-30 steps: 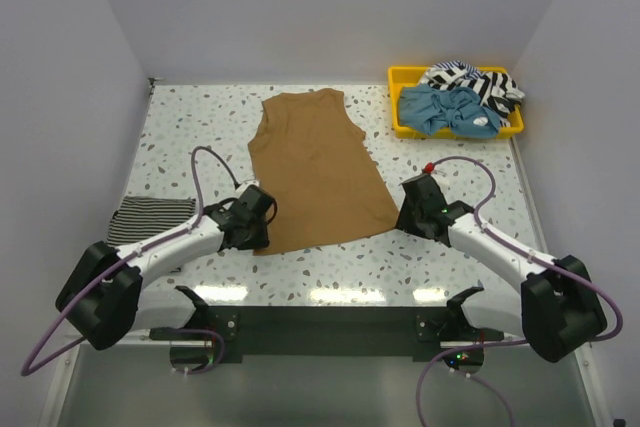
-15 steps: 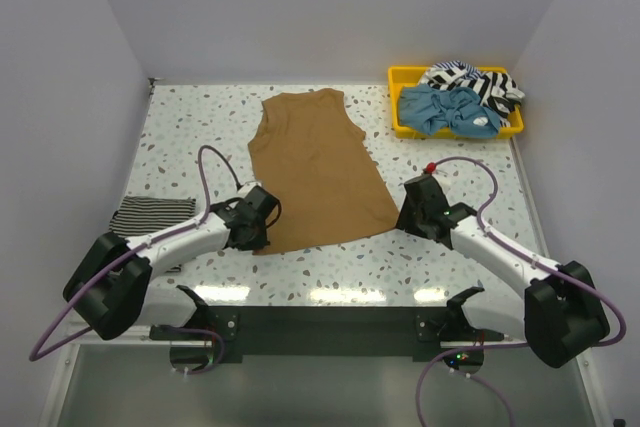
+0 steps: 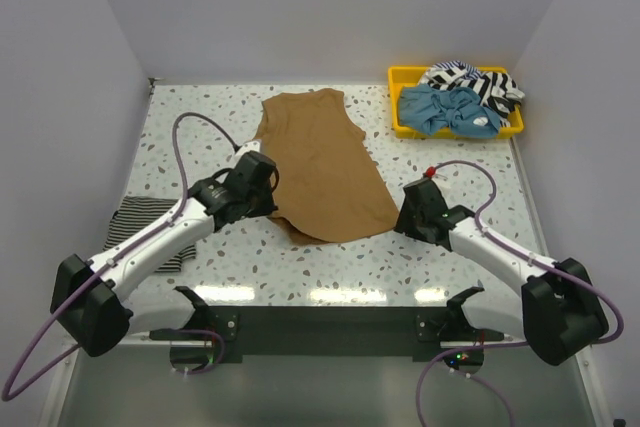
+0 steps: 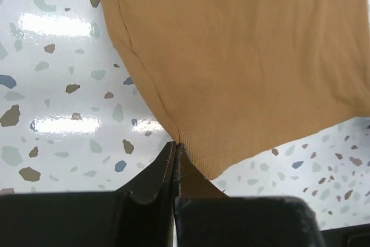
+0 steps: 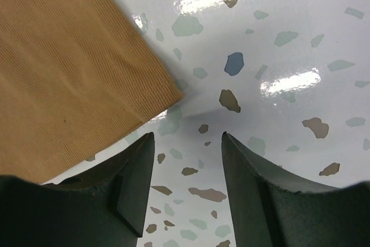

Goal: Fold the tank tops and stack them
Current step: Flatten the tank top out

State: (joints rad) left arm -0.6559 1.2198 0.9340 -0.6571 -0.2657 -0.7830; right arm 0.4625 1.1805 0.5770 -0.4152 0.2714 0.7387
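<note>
A plain tan-brown tank top (image 3: 320, 152) lies flat mid-table, neck toward the far side. My left gripper (image 3: 268, 199) is shut on its near left hem corner (image 4: 191, 143), and the cloth there is lifted and pulled inward; the left wrist view shows the jaws (image 4: 175, 146) pinched on the hem. My right gripper (image 3: 405, 217) stands open just off the near right hem corner (image 5: 156, 93), with only bare table between its fingers (image 5: 188, 138). A folded black-and-white striped tank top (image 3: 140, 215) lies at the left, partly under my left arm.
A yellow tray (image 3: 396, 107) at the far right holds a crumpled light blue top (image 3: 445, 112) and a bold striped one (image 3: 480, 82). Walls close in the left, far and right sides of the speckled table.
My left gripper has shut on the tan top's near left corner and carried it up and away from me, curling that hem. The right gripper has opened a little wider.
</note>
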